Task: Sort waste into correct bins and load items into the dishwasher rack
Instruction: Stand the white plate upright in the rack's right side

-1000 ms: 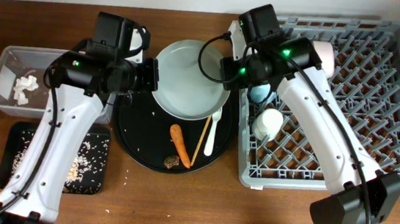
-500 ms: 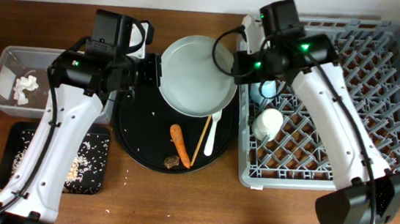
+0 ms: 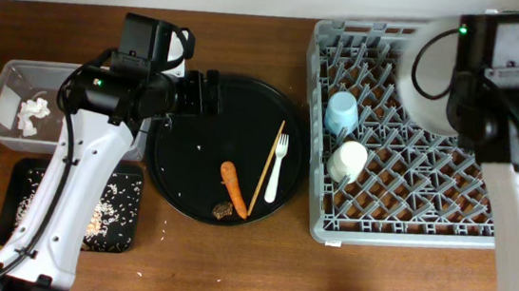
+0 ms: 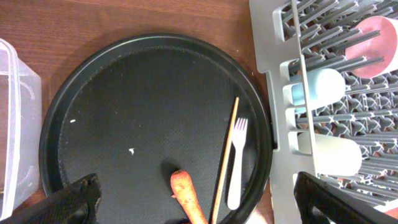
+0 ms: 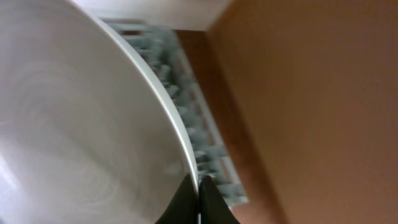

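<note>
My right gripper (image 5: pixel 199 194) is shut on the rim of the pale grey plate (image 3: pixel 430 78), holding it tilted on edge above the back of the dishwasher rack (image 3: pixel 425 214). A blue cup (image 3: pixel 342 112) and a cream cup (image 3: pixel 347 160) sit in the rack's left side, and the white-pink bowl (image 4: pixel 375 37) lies farther back. My left gripper (image 3: pixel 203 92) hangs open and empty over the round black tray (image 3: pixel 181 171). On that tray lie the carrot (image 3: pixel 232 189), a brown lump (image 3: pixel 223 210), the chopstick (image 3: pixel 267 168) and the white fork (image 3: pixel 276 171).
The clear tub (image 3: pixel 13 79) at the far left holds a white tissue (image 3: pixel 32 112). In front of it the shallow black tray (image 3: pixel 22 185) holds rice scraps (image 3: pixel 105 212). The rack's pegs fill the right half of the table.
The left gripper opened and let go of the plate. The right gripper carried the plate from above the round tray to the right, over the rack's back.
</note>
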### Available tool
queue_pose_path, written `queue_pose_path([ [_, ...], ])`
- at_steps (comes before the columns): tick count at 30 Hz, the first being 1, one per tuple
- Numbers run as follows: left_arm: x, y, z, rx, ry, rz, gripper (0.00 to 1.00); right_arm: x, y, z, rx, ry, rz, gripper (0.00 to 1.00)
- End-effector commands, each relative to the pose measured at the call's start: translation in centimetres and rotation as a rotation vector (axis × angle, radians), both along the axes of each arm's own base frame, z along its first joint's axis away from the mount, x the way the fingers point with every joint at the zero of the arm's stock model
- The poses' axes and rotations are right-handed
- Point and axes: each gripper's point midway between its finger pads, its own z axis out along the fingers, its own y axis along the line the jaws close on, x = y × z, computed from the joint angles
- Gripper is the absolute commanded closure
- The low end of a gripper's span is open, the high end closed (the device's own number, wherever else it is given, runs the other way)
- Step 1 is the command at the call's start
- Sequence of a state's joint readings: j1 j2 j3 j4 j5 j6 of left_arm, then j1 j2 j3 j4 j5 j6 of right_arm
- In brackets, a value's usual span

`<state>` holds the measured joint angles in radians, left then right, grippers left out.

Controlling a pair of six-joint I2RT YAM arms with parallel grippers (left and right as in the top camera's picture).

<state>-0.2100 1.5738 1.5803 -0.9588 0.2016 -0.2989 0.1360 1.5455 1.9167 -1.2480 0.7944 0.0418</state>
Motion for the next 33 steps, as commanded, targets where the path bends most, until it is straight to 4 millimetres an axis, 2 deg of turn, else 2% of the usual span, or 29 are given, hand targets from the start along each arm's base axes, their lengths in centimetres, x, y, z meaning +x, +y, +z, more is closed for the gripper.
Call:
queue_pose_path([
  [1,-0.3,0.6,1.1,0.014,-0.030,0.012,0.01,0.3,-2.6,0.0,-0.231,0.092,-0.133,0.96],
  [4,-0.4,1.0,0.9,0.036,-0.022,0.026,0.01,2.3,-3.3,-2.3,-0.350,0.192,-0.188,0.96],
  [5,-0.4,1.2,0.8,0.043,-0.021,0.031,0.01,3.2,-3.2,-4.0,-0.363,0.249,-0.179,0.96],
  [7,-0.5,1.4,0.7,0.054,-0.015,0.037,0.01,3.7,-3.0,-6.4,-0.376,0.344,-0.161,0.96],
  [9,-0.7,1.5,0.5,0.059,-0.004,0.038,0.01,3.0,-2.4,-8.9,-0.293,0.411,-0.134,0.96],
  [13,-0.9,1.5,0.4,0.060,0.002,0.038,0.01,2.0,-5.2,-9.4,-0.274,0.430,-0.211,0.96],
  [15,-0.8,1.5,0.4,0.060,0.002,0.038,0.01,2.0,-6.4,-11.2,-0.202,0.446,-0.219,0.96],
  [17,-0.8,1.5,0.4,0.060,0.001,0.038,0.01,2.4,-6.0,-12.7,-0.176,0.464,-0.186,0.96],
  [19,-0.9,1.5,0.4,0.060,0.002,0.038,0.01,2.5,-5.0,-15.7,-0.118,0.494,-0.149,0.96],
  [21,-0.8,1.5,0.4,0.060,0.002,0.038,0.01,2.7,-4.9,-16.7,-0.109,0.493,-0.144,0.96],
  [22,-0.8,1.5,0.4,0.060,0.002,0.038,0.01,2.9,-4.8,-16.7,-0.102,0.484,-0.142,0.81],
  [23,-0.8,1.5,0.4,0.060,0.002,0.038,0.01,3.1,-4.5,-17.0,-0.074,0.475,-0.129,0.61],
  [24,-0.8,1.5,0.4,0.060,0.001,0.038,0.01,3.4,-4.2,-17.3,-0.048,0.465,-0.117,0.31],
  [25,-0.8,1.5,0.5,0.060,0.000,0.038,0.01,3.6,-4.0,-17.3,-0.039,0.457,-0.113,0.18],
  [27,-0.8,1.5,0.5,0.060,0.000,0.039,0.01,4.4,-3.9,-15.3,-0.028,0.398,-0.111,0.11],
  [29,-0.6,1.9,0.5,0.077,-0.008,0.052,0.01,5.3,-2.4,-12.0,0.078,0.309,-0.049,0.08],
  [30,-0.5,2.3,0.4,0.101,-0.014,0.069,0.01,5.6,-1.7,-11.3,0.123,0.289,-0.021,0.07],
  [31,-0.3,3.1,0.4,0.136,-0.021,0.095,0.01,6.0,0.7,-10.9,0.258,0.272,0.068,0.07],
  [32,-0.2,3.6,0.4,0.161,-0.026,0.113,0.01,6.2,5.0,-11.4,0.480,0.282,0.213,0.07],
  [33,0.1,4.9,0.4,0.223,-0.039,0.157,0.01,5.5,10.6,-11.9,0.760,0.322,0.383,0.08],
])
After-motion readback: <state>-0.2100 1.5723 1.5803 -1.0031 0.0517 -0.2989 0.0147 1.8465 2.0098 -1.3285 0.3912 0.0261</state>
